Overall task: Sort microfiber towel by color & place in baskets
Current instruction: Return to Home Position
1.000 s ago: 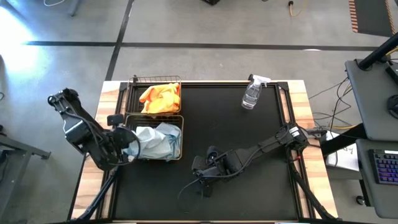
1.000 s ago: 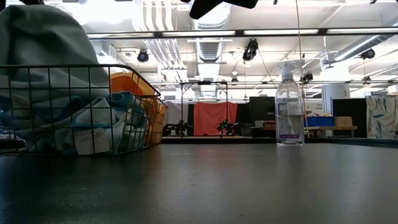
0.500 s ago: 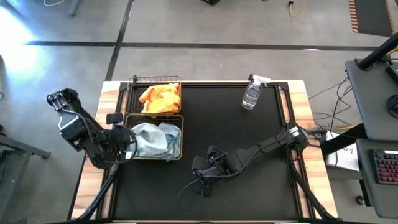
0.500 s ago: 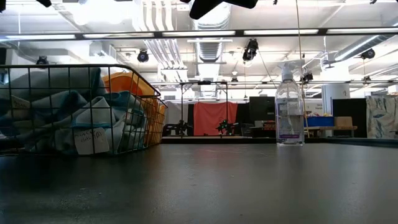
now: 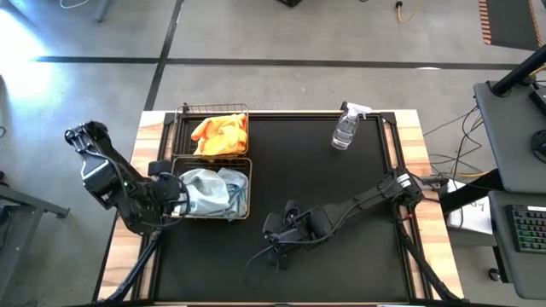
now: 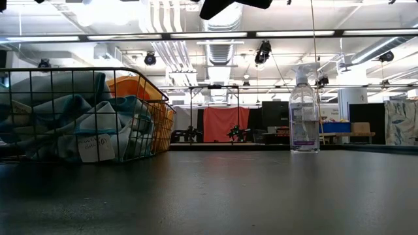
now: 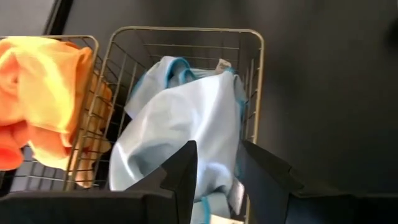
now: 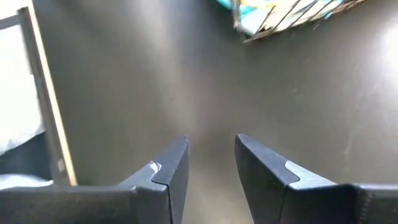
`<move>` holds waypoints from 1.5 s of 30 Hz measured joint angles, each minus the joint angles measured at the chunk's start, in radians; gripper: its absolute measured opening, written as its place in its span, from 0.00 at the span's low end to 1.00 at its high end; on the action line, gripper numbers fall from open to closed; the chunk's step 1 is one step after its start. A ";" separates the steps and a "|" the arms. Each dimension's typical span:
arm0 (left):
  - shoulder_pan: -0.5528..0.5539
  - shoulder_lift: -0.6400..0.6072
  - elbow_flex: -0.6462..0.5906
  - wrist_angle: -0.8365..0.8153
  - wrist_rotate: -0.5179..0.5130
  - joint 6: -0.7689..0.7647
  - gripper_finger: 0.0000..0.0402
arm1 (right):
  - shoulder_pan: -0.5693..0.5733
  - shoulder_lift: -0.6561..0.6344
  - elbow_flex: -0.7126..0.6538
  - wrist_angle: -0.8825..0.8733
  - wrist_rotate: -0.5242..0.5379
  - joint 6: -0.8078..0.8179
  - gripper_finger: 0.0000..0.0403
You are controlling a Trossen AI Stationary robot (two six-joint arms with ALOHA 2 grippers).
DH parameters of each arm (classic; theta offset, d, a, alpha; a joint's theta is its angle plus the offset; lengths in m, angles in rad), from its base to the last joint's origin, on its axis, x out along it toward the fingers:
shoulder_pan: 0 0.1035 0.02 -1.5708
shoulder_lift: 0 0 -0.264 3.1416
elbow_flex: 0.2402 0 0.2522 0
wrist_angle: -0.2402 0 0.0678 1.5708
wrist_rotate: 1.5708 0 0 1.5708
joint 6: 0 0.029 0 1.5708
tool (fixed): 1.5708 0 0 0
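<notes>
Two wire mesh baskets stand side by side at the table's left. The far basket [image 5: 184, 135] holds orange towels [image 5: 220, 132] and the near basket [image 5: 249, 189] holds pale blue-grey towels [image 5: 213, 191]. The blue-grey towels [image 7: 186, 118] lie crumpled inside the near basket's wire walls [image 7: 256, 74], beside the orange towels [image 7: 37, 87]. My left gripper [image 5: 174, 201] is open at the near basket's left end, its fingers [image 7: 183, 171] above the blue-grey cloth and apart from it. My right gripper [image 5: 271, 234] is open over bare table near the middle, close to the near edge.
A clear spray bottle [image 5: 345, 130] stands upright at the table's far right, also in the low view [image 6: 304, 111]. Dark bare tabletop [image 5: 341, 213] lies between the baskets and the right rail. The near basket's corner [image 8: 280, 18] shows ahead of my right gripper.
The blue-grey towel that bulged high above the near basket's rim has sunk down into that basket. My left gripper has drawn back a little toward the table's left edge. The right arm has kept still.
</notes>
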 joint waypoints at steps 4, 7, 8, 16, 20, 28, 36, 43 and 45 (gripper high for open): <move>0.000 0.010 0.000 0.006 0.054 0.002 0.27 | 0.000 0.000 0.000 0.000 -0.066 0.094 0.31; 0.000 0.018 0.000 0.022 0.097 -0.005 0.27 | 0.000 0.000 0.000 0.000 -0.088 0.105 0.31; 0.000 0.020 0.000 0.027 0.106 -0.004 0.27 | 0.000 0.000 0.002 -0.001 -0.088 0.105 0.31; 0.000 0.035 0.000 0.038 0.125 -0.014 0.27 | 0.002 0.000 0.005 0.017 -0.074 0.050 0.31; -0.004 0.030 0.000 0.038 0.140 -0.017 0.27 | 0.009 0.000 0.005 0.022 -0.051 -0.012 0.31; -0.073 -0.011 -0.005 0.075 0.128 -0.024 0.27 | 0.024 0.000 0.003 0.023 -0.049 -0.100 0.31; -0.167 -0.081 -0.109 0.158 0.111 -0.043 0.27 | 0.031 -0.013 0.002 0.013 -0.009 -0.152 0.31; -0.225 -0.193 -0.279 0.334 0.110 -0.047 0.27 | 0.031 -0.037 -0.002 0.015 0.001 -0.158 0.31; -0.241 -0.228 -0.334 0.411 0.110 -0.033 0.27 | 0.031 -0.040 -0.003 0.015 0.001 -0.156 0.31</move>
